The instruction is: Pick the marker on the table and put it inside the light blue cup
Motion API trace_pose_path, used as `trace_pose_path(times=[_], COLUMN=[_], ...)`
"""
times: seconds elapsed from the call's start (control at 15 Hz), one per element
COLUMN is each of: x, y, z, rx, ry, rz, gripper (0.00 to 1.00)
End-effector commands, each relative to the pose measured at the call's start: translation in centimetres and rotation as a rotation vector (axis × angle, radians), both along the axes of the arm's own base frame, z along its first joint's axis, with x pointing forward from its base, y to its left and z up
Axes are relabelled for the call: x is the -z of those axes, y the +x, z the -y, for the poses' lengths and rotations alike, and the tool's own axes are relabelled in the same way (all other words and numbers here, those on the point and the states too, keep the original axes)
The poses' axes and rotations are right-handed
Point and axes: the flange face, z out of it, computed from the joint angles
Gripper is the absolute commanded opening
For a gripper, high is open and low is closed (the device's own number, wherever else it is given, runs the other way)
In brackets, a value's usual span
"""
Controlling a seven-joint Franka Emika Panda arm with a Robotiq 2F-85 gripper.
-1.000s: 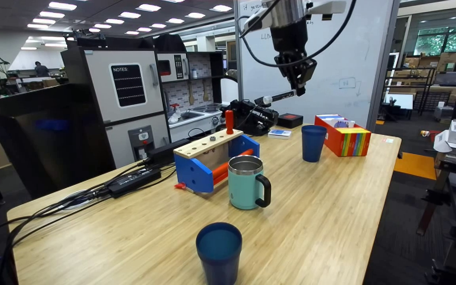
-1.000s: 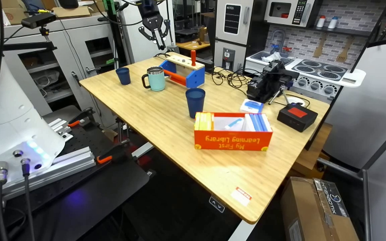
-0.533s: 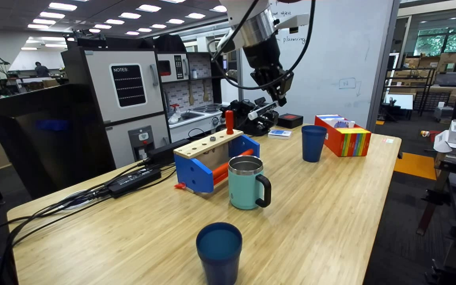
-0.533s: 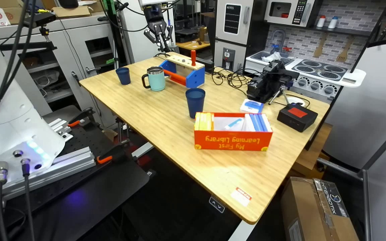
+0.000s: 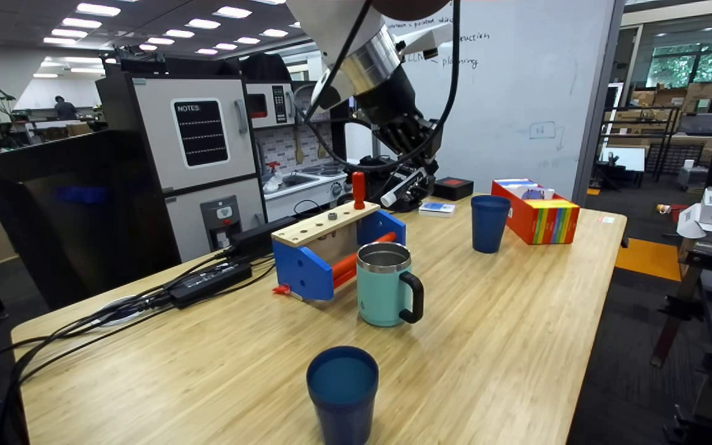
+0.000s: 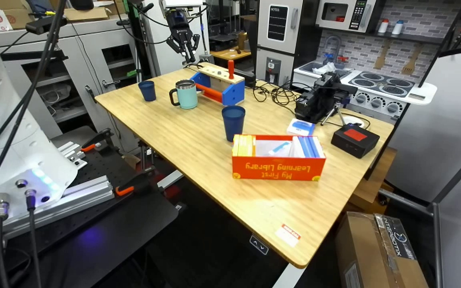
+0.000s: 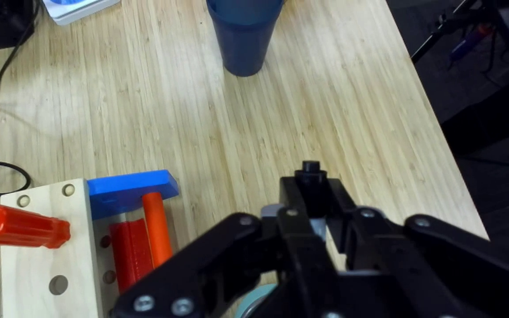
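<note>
While pinching the marker [image 5: 402,187] between the jaws, has sunk lower over the tabletop [image 5: 486,346] than a second ago, and has dipped the white end more steeply. Likely means a finished pick-up and a carry under way. Must yet reach the light blue cup [image 5: 382,293], unmoved and upright just beside the toy workbench [image 5: 325,224], well in from every edge. Should next centre above the mouth, tilt further upright, then release. Could snag the rim if left slanting.
</note>
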Motion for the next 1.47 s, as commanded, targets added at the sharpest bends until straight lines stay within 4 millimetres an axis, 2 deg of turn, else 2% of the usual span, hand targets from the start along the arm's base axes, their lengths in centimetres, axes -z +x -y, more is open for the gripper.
trace_pose_path(times=[0.0, 0.07, 0.87, 0.93, 1.4], x=[0.1, 0.3, 0.4, 0.4, -0.8], y=[0.0, -0.1, -0.1, -0.1, 1.0], z=[-0.4, -0.6, -0.5, -0.5, -0.6], rx=[-0.003, -0.005, -0.003, -0.003, 0.084], ry=[-0.011, -0.013, -0.013, -0.013, -0.091], rz=[-0.011, -0.015, -0.015, -0.015, -0.067], gripper=[0.05, 0.19, 0.19, 0.05, 0.05])
